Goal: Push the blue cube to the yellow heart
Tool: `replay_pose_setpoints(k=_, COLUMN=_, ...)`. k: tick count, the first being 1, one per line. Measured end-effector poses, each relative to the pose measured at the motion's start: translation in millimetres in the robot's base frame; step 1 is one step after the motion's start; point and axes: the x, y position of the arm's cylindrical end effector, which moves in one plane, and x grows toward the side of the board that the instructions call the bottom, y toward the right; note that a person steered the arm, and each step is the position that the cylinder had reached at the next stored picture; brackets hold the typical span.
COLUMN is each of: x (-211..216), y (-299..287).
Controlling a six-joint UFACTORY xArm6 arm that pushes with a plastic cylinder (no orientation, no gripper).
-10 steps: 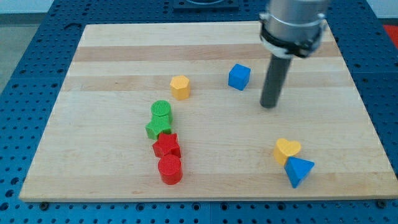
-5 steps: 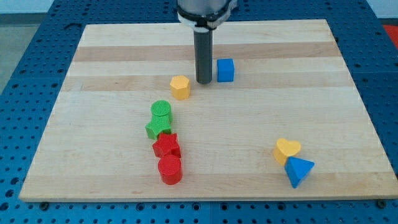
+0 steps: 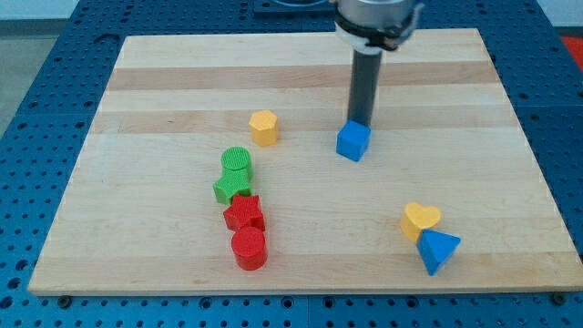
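**Push in hand: rod behind blue cube, heart not yet reached**

Rig: single arm w/ straight dark rod, no fingers fitted, so nothing to spread, press or pinch. The tip [image 3: 361, 122] sits at the top edge of the blue cube [image 3: 352, 141], touching or all but touching; exact contact can't be told from this angle.

Blue cube lies near the board's centre, slightly to the view's right. Target, the yellow heart [image 3: 420, 219], is toward the view's bottom right, well apart from the cube. A blue triangular block [image 3: 437, 250] rests against the heart's lower side.

Other items: yellow hexagon block [image 3: 264, 128] to the view's left of the cube, apart. Further left, a tight column: green cylinder [image 3: 236, 161], green star [image 3: 230, 186], red star [image 3: 244, 213], red cylinder [image 3: 249, 248]. All on the wooden board [image 3: 182, 73].

Assessment: step is the push itself, early to mid stage. Next move, in my judgement, calls for a drive down and to the view's right; tip placement looks suited for downward travel but prob. needs shifting a little to the cube's upper left to add rightward travel. Risk: cube slipping sideways off the rod.
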Motion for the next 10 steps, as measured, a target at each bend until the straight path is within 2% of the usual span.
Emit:
replay_pose_setpoints(k=1, x=33.5, y=12.5)
replay_pose_setpoints(k=2, x=27.9, y=13.6)
replay_pose_setpoints(k=3, x=-2.9, y=11.7)
replay_pose_setpoints(k=4, x=-4.9, y=-11.0)
replay_pose_setpoints(k=6, x=25.2, y=-35.9)
replay_pose_setpoints(k=8, x=63.3, y=13.9)
replay_pose_setpoints(k=10, x=65.3, y=20.2)
